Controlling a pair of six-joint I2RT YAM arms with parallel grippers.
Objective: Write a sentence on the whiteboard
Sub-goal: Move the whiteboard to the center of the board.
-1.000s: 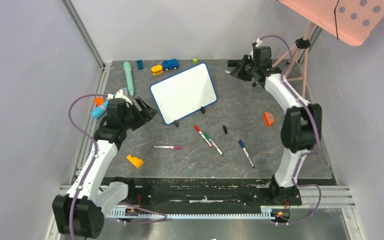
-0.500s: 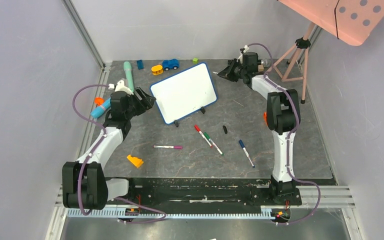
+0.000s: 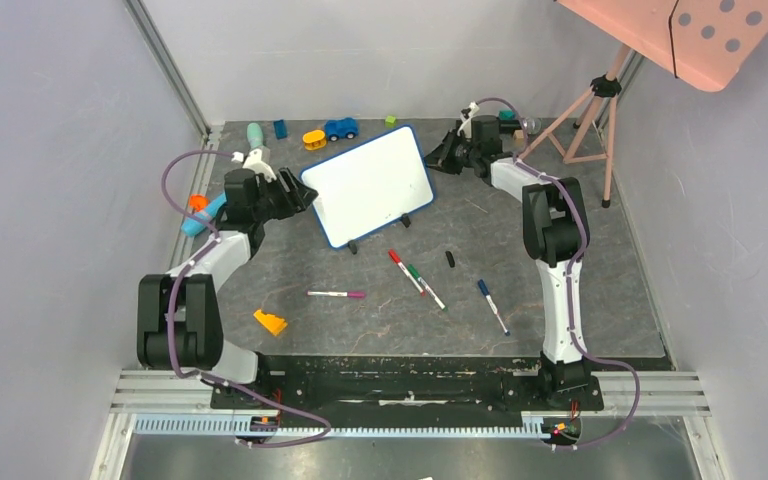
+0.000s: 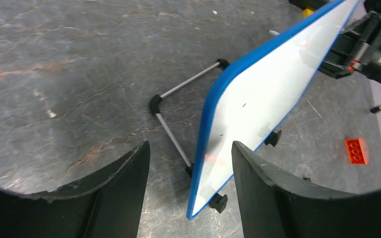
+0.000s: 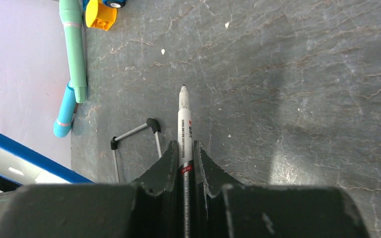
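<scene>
Blank whiteboard [image 3: 368, 186], centre frame: left gripper [image 4: 189, 148] gapes at its blue edge, seemingly to steady it; right gripper [image 5: 184, 147] clamps a marker [image 5: 183, 116], tip next to meet the board.

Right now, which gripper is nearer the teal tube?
Left. The left gripper is just beside the teal tube, at the left edge of the whiteboard; the right gripper, gripping a marker, is across it.
</scene>
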